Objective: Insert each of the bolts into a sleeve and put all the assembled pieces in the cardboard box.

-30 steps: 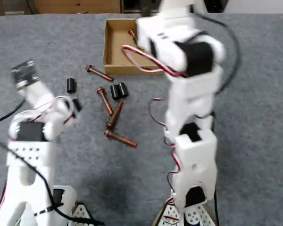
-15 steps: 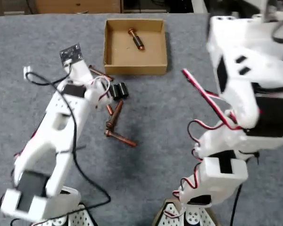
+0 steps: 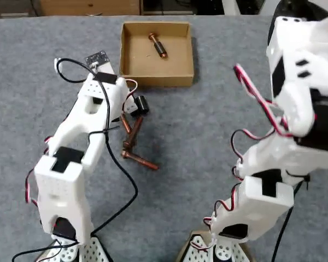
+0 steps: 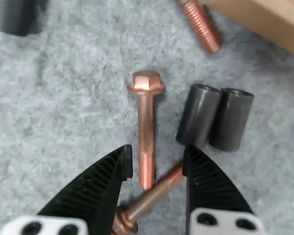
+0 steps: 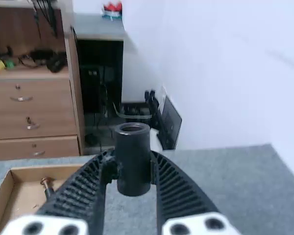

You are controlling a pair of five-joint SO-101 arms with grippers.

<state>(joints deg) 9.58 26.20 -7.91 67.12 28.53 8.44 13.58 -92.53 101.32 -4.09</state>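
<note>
On the left of the worktop (image 3: 218,120), the left gripper (image 4: 154,161) is released, its jaws spread to either side of the threaded end of a copper bolt (image 4: 145,132) lying flat. A second bolt (image 4: 154,193) lies crosswise at its tip, and two black sleeves (image 4: 213,117) lie together just beside it. The step in hand looks like picking this bolt. The next move calls for a drop and a squeeze on the shank alone, without catching the crossed bolt or nudging the sleeves. Further right, the cardboard box (image 3: 156,81) already contains one assembled piece (image 3: 157,45). On the right, the right gripper (image 5: 132,169) is raised off the worktop and clenched on an upright sleeve (image 5: 132,147), likely waiting for the bolt. The left wrist view gives the jaw-to-bolt alignment, which the arm's own body covers from the high view. The high view lays out the bolts, sleeves and box together, and the right wrist view settles what that gripper carries.
</note>
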